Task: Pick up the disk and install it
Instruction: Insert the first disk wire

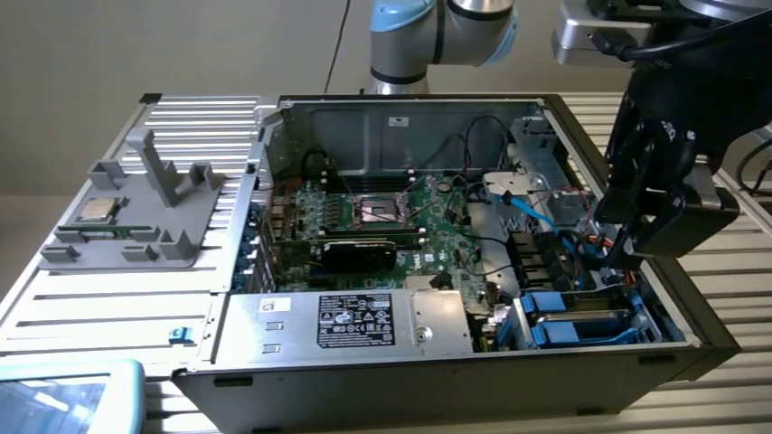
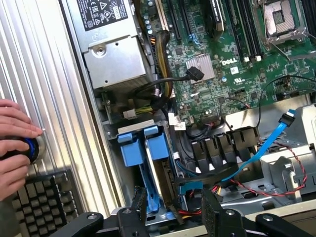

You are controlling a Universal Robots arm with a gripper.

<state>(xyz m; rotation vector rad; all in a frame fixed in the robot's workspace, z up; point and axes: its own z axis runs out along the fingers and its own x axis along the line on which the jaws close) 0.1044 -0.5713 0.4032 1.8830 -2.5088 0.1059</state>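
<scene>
While the pincer [image 2: 175, 213] is hovering spread and empty over the case's [image 1: 435, 375] corner, the disk [image 2: 132, 148] is sitting slotted there; squaring up to its long edges is seeming wise.

DELL — white print on green motherboard [image 2: 197, 29]

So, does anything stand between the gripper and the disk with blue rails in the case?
Nothing visible does. The open gripper hangs right over the disk; a blue cable and coloured wires run just beside it.
</scene>
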